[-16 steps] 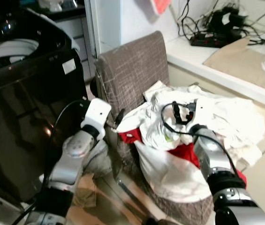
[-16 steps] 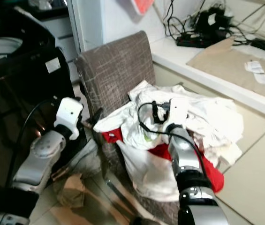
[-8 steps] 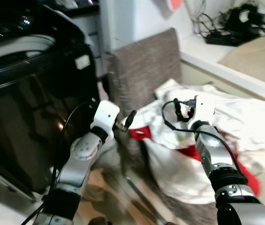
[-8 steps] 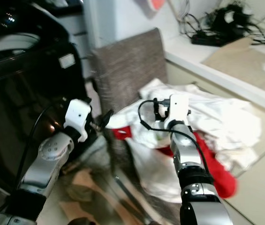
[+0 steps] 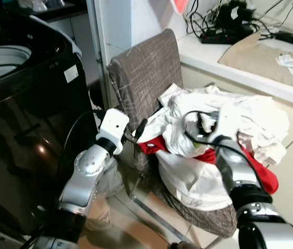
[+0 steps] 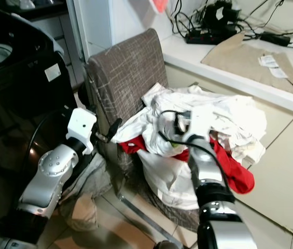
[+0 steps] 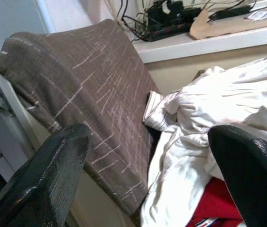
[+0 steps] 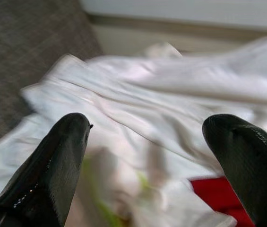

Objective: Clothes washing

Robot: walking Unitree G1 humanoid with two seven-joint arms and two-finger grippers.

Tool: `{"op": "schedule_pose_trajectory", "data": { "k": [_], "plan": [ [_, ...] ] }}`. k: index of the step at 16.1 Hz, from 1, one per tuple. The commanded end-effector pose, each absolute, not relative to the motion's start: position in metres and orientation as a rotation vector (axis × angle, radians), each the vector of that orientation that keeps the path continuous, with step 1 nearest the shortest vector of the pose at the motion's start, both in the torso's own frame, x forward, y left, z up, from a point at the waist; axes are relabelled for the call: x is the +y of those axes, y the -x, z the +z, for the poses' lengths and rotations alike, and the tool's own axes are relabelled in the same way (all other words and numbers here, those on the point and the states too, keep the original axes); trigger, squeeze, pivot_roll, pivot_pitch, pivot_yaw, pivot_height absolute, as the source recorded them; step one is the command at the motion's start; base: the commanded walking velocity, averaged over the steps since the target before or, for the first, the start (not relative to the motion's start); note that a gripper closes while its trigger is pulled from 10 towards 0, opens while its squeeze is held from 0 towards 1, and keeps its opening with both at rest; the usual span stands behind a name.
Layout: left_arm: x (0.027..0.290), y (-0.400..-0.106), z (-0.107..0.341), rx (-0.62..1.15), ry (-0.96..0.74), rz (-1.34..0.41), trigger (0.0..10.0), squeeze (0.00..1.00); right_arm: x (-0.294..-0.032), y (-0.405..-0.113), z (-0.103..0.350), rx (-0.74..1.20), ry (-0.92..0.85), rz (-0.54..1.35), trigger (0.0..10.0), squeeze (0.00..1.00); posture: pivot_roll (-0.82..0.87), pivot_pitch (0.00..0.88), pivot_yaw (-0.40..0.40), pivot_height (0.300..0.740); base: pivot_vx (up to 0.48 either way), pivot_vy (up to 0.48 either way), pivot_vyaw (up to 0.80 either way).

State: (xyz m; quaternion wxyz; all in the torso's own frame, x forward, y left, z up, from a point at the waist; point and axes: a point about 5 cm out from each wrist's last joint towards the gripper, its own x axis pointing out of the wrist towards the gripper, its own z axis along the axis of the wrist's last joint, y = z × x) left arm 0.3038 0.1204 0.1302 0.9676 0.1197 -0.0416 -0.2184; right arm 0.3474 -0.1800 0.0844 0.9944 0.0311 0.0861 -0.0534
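A heap of white clothes [image 5: 245, 116] with a red garment [image 5: 260, 175] under it lies on the seat of a brown-grey upholstered chair [image 5: 146, 72]. My left gripper [image 5: 141, 127] is open at the seat's left front edge, just short of the red garment's corner [image 5: 151, 147]. In the left wrist view the left gripper [image 7: 147, 142] points at the chair back [image 7: 90, 80] and the white clothes [image 7: 204, 118]. My right gripper [image 5: 200, 122] is open low over the middle of the heap; in the right wrist view the right gripper [image 8: 147, 137] has white cloth [image 8: 161, 109] close ahead.
A black washing machine [image 5: 22, 104] stands close on the left, its top opening [image 5: 1, 57] showing. Behind the chair runs a white counter [image 5: 224, 65] with brown paper [image 5: 263, 52] and a tangle of cables [image 5: 224, 28]. Crumpled cloth [image 6: 84, 207] lies on the floor under my left arm.
The head view swung and steadied, so the whole scene shifted. Relative to the chair and heap, both grippers stay about where they were, still open.
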Motion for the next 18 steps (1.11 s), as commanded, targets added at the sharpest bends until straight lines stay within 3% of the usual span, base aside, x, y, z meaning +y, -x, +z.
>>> {"op": "schedule_pose_trajectory", "data": {
  "k": [1,4,9,13,18],
  "plan": [
    [0.121,-0.302,0.134,-0.094,-0.251,-0.444,10.0,0.00,-0.184,-0.349,0.083,0.202,-0.102,-0.131,10.0,0.00,-0.09,0.000,-0.009,0.732,0.000,0.000,0.00],
    [0.124,-0.298,0.136,-0.091,-0.273,-0.449,10.0,0.00,-0.171,-0.357,0.088,0.213,-0.187,-0.024,10.0,0.00,-0.07,0.005,-0.004,0.732,0.000,0.000,0.00],
    [0.125,-0.297,0.141,-0.106,-0.273,-0.436,10.0,0.00,-0.148,-0.363,0.122,0.013,0.003,0.065,10.0,0.00,-0.05,0.000,-0.021,0.732,0.000,0.000,0.00],
    [0.120,-0.296,0.140,-0.101,-0.269,-0.445,10.0,0.00,-0.132,-0.359,0.104,0.159,-0.179,0.137,10.0,0.00,-0.05,0.000,-0.034,0.732,0.000,0.000,0.00],
    [0.122,-0.290,0.142,-0.102,-0.253,-0.441,10.0,0.00,-0.140,-0.348,0.082,0.301,-0.156,0.008,10.0,0.00,-0.05,0.017,-0.043,0.732,0.000,0.000,0.00]
  ]
}}
